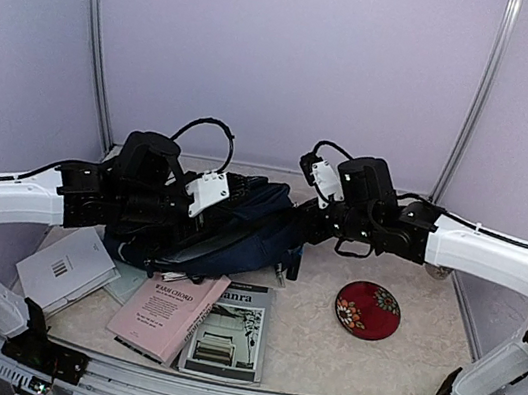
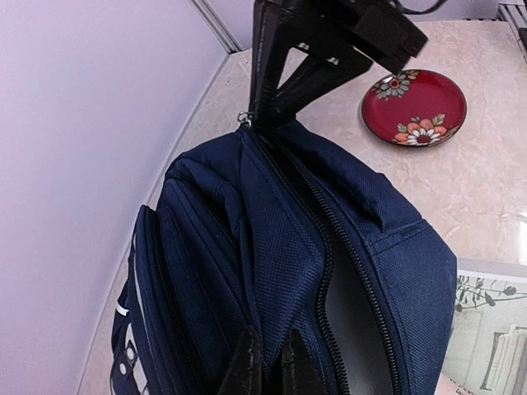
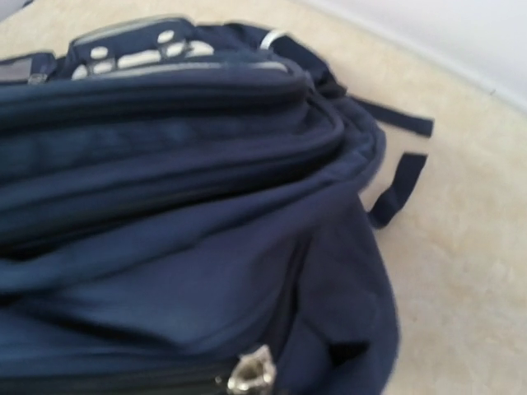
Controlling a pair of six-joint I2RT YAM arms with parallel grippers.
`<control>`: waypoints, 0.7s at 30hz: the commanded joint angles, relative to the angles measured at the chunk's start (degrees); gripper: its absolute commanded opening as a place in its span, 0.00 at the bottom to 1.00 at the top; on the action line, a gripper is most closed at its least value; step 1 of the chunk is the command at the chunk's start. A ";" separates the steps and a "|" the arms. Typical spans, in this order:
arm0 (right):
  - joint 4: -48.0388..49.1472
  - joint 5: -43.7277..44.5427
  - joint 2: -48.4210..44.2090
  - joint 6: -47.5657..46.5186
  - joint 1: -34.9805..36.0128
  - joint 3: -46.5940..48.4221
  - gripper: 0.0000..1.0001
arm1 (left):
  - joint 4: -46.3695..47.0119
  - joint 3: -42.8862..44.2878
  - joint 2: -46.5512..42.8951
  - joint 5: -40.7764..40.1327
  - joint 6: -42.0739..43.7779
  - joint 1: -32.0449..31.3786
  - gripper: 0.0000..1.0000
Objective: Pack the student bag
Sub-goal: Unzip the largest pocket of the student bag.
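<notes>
The student bag point(image 1: 238, 232), a navy backpack with white trim, lies on its side in the middle of the table. Its main zipper is partly open, showing a grey inside point(image 2: 354, 321). My left gripper point(image 2: 270, 368) is shut on a fold of navy fabric beside the zipper opening; from above its fingers are over the middle of the bag. My right gripper point(image 2: 262, 122) is at the bag's far end point(image 1: 302, 226), its fingers closed together on the bag at the end of the zipper. In the right wrist view the bag point(image 3: 189, 206) fills the frame with a metal zipper pull point(image 3: 251, 372) at the bottom; the fingers are out of view.
A pink book point(image 1: 168, 313), a grey magazine point(image 1: 231, 332) and a white box point(image 1: 68, 268) lie in front of the bag. A red flowered plate point(image 1: 368, 310) sits to the right, and also shows in the left wrist view point(image 2: 414, 107). Walls close off the back and sides.
</notes>
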 commanded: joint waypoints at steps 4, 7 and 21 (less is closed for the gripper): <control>-3.32 -8.73 0.02 -4.03 -11.59 -0.49 0.00 | 3.58 -2.04 -7.14 8.71 3.36 -1.27 0.00; -3.06 -14.36 1.05 -6.29 -15.86 -0.46 0.00 | 8.01 -3.68 -12.03 11.59 4.98 -1.23 0.00; 5.20 -37.88 15.27 -11.36 -26.22 7.34 0.00 | 14.20 -1.92 -14.86 18.25 11.92 -0.72 0.00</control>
